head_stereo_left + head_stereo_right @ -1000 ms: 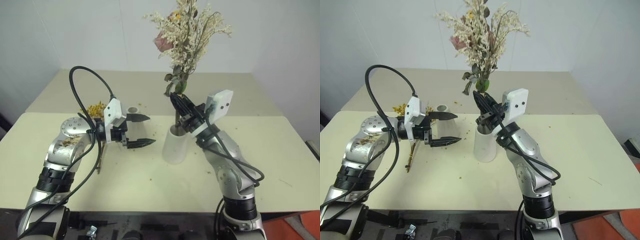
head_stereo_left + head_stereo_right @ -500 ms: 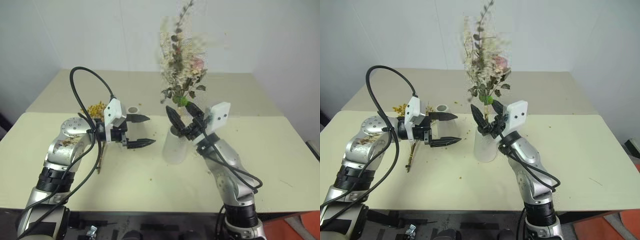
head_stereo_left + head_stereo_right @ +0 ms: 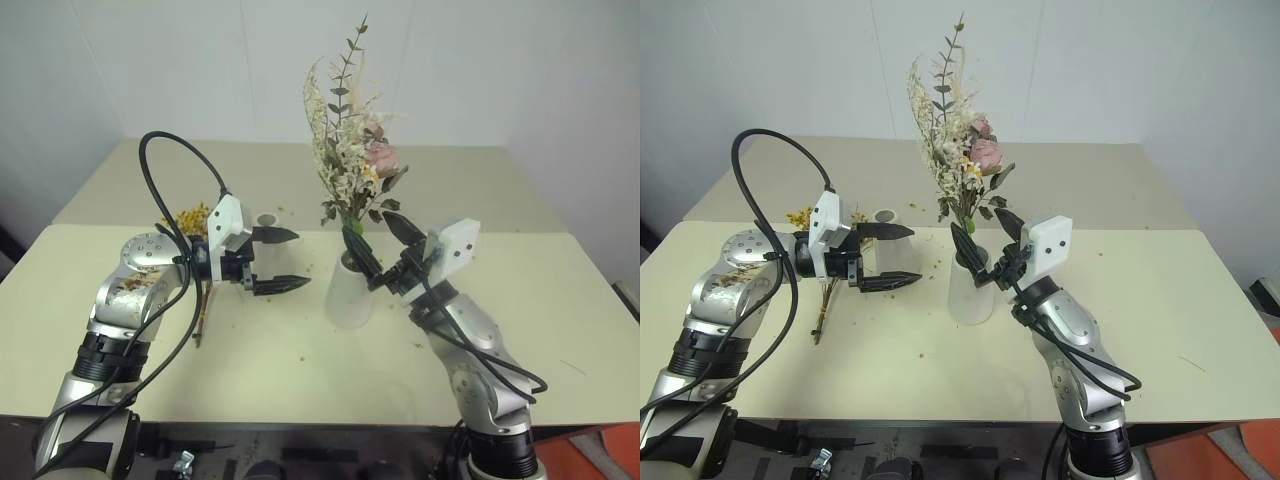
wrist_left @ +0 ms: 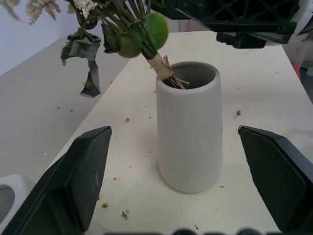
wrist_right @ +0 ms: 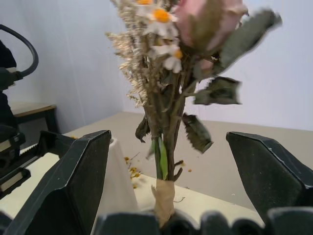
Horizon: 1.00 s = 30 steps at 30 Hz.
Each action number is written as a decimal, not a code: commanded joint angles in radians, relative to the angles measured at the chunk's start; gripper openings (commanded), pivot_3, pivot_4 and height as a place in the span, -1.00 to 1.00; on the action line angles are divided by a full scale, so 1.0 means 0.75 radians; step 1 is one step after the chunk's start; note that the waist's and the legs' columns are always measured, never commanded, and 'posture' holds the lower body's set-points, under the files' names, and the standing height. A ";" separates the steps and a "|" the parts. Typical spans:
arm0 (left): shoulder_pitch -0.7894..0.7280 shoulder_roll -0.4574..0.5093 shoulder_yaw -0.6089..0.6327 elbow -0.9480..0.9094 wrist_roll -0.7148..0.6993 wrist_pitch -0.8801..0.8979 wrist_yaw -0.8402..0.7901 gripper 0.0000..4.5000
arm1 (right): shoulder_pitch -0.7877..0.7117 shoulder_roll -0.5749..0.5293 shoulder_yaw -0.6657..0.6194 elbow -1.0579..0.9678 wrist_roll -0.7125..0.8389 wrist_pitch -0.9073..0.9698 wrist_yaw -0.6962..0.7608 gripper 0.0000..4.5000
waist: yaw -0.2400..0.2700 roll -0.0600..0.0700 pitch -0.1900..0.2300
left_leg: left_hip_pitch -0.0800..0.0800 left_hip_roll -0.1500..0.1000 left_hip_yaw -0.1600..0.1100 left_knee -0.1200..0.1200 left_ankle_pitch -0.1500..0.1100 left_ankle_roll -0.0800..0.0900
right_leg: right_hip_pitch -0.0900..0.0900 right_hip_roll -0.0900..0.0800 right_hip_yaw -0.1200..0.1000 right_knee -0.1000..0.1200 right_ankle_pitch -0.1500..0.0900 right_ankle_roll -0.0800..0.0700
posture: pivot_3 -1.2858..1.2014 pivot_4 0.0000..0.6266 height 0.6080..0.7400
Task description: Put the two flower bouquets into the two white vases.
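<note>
Beside the wide white vase [image 3: 350, 293], in the head views, the right gripper [image 3: 382, 250] has let go: its fingers, clamped on the stems a second ago, now stand spread and empty on either side of the cream-green bouquet [image 3: 350, 160], which stands in that vase. Left of the vase the left gripper [image 3: 277, 260] hovers wide open, holding nothing, with the yellow bouquet [image 3: 190, 217] lying on the bench [image 3: 560, 300] and the slim vase [image 3: 265, 220] behind it. From the left wrist, the wrapped stems rest against the vase rim. From the right wrist, the stems rise free between the spread fingers [image 5: 73, 191]. One bouquet looks done; one remains.
</note>
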 commanded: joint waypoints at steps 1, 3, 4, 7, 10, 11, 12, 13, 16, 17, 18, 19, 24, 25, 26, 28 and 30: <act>0.013 0.035 0.049 -0.062 -0.010 0.000 0.018 1.00 | 0.036 -0.082 -0.052 -0.132 0.098 0.063 0.063 0.97 | 0.001 0.000 0.000 | 0.000 0.000 0.000 0.000 0.000 0.000 | 0.000 0.000 0.000 0.000 0.000 0.000 | 0.03 -0.52 1.00; 0.048 0.061 0.071 -0.091 -0.020 0.017 0.024 1.00 | 0.057 -0.163 -0.088 -0.176 0.170 0.128 0.113 0.97 | -0.003 0.000 0.000 | 0.000 0.000 0.000 0.000 0.000 0.000 | 0.000 0.000 0.000 0.000 0.000 0.000 | 0.03 -0.52 1.00; 0.068 0.076 0.082 -0.107 -0.024 0.026 0.030 1.00 | 0.064 -0.204 -0.110 -0.193 0.210 0.162 0.137 0.97 | -0.003 0.000 0.000 | 0.000 0.000 0.000 0.000 0.000 0.000 | 0.000 0.000 0.000 0.000 0.000 0.000 | 0.03 -0.52 1.00; 0.124 0.118 0.118 -0.156 -0.040 0.061 0.053 1.00 | 0.068 -0.312 -0.164 -0.221 0.307 0.238 0.196 0.97 | -0.003 0.000 0.000 | 0.000 0.000 0.000 0.000 0.000 0.000 | 0.000 0.000 0.000 0.000 0.000 0.000 | 0.03 -0.52 1.00; 0.201 0.154 0.184 -0.229 -0.082 0.116 0.086 1.00 | 0.058 -0.437 -0.228 -0.224 0.415 0.308 0.279 0.97 | 0.001 0.000 0.000 | 0.001 0.000 0.000 0.000 0.000 0.000 | 0.001 0.000 0.000 -0.007 0.000 0.000 | 0.03 -0.52 1.00; 0.227 0.166 0.207 -0.255 -0.090 0.135 0.101 1.00 | 0.052 -0.481 -0.247 -0.223 0.451 0.327 0.315 0.97 | 0.002 0.000 0.000 | 0.002 0.000 0.000 0.000 0.000 0.000 | 0.002 0.000 0.000 -0.008 0.000 0.000 | 0.03 -0.52 1.00; 0.253 0.179 0.232 -0.279 -0.097 0.155 0.122 1.00 | 0.042 -0.524 -0.267 -0.220 0.498 0.351 0.347 0.97 | 0.001 0.000 0.000 | 0.002 0.000 0.000 0.000 0.000 0.000 | 0.003 0.000 0.000 -0.009 0.000 0.000 | 0.03 -0.52 1.00; 0.276 0.197 0.251 -0.301 -0.098 0.180 0.147 1.00 | 0.026 -0.560 -0.284 -0.216 0.548 0.376 0.373 0.97 | 0.002 0.000 0.000 | 0.003 0.000 0.000 0.000 0.000 0.000 | 0.004 0.000 0.000 -0.010 0.000 0.000 | 0.03 -0.52 1.00; 0.353 0.249 0.306 -0.367 -0.085 0.263 0.232 1.00 | -0.033 -0.669 -0.292 -0.210 0.630 0.440 0.439 0.97 | 0.000 0.000 0.000 | 0.004 0.001 -0.001 -0.001 0.000 0.000 | 0.004 0.000 0.000 -0.010 0.000 0.000 | 0.03 -0.52 1.00; 0.376 0.262 0.330 -0.389 -0.090 0.304 0.265 1.00 | -0.062 -0.695 -0.274 -0.207 0.632 0.461 0.440 0.97 | 0.000 0.000 0.000 | 0.004 0.001 -0.001 -0.001 0.000 0.000 | 0.004 0.000 0.000 -0.010 0.000 0.000 | 0.03 -0.52 1.00; 0.391 0.270 0.346 -0.407 -0.093 0.336 0.295 1.00 | -0.091 -0.716 -0.250 -0.203 0.619 0.481 0.429 0.97 | 0.000 0.000 0.000 | 0.004 0.001 -0.001 -0.001 0.000 0.000 | 0.005 0.000 0.000 -0.010 0.000 0.000 | 0.03 -0.52 1.00; 0.406 0.280 0.363 -0.425 -0.089 0.376 0.332 1.00 | -0.123 -0.724 -0.220 -0.193 0.606 0.499 0.415 0.97 | 0.000 0.000 0.000 | 0.005 0.001 -0.001 -0.001 0.000 0.000 | 0.005 0.000 0.000 -0.010 0.000 0.000 | 0.03 -0.52 1.00; 0.414 0.357 0.381 -0.478 -0.057 0.654 0.516 1.00 | -0.244 -0.730 -0.111 -0.160 0.580 0.546 0.425 0.97 | 0.002 -0.001 0.001 | 0.004 0.001 -0.001 -0.001 0.000 0.000 | 0.005 0.000 0.000 -0.010 0.000 0.000 | 0.03 -0.52 1.00; 0.399 0.381 0.368 -0.490 -0.055 0.735 0.553 1.00 | -0.259 -0.731 -0.103 -0.154 0.586 0.552 0.434 0.97 | 0.004 -0.001 0.001 | 0.004 0.001 -0.001 -0.001 0.000 0.000 | 0.005 0.000 0.000 -0.010 0.000 0.000 | 0.03 -0.52 1.00; 0.371 0.411 0.345 -0.500 -0.054 0.838 0.590 1.00 | -0.273 -0.731 -0.096 -0.147 0.595 0.557 0.445 0.97 | 0.007 -0.001 0.001 | 0.004 0.000 -0.001 -0.001 0.000 0.000 | 0.005 0.000 0.000 -0.010 0.000 0.000 | 0.03 -0.52 1.00; 0.299 0.473 0.274 -0.501 -0.052 1.050 0.645 1.00 | -0.300 -0.724 -0.087 -0.135 0.609 0.562 0.461 0.97 | 0.010 -0.004 0.002 | 0.003 0.001 -0.002 -0.001 0.000 0.000 | 0.004 0.000 -0.001 -0.010 0.000 0.000 | 0.03 -0.52 1.00; 0.237 0.505 0.212 -0.483 -0.058 1.187 0.668 1.00 | -0.318 -0.716 -0.074 -0.123 0.605 0.559 0.473 0.97 | 0.009 -0.004 0.002 | 0.003 0.000 -0.003 -0.001 0.000 0.000 | 0.004 0.000 -0.002 -0.010 0.000 0.000 | 0.03 -0.52 1.00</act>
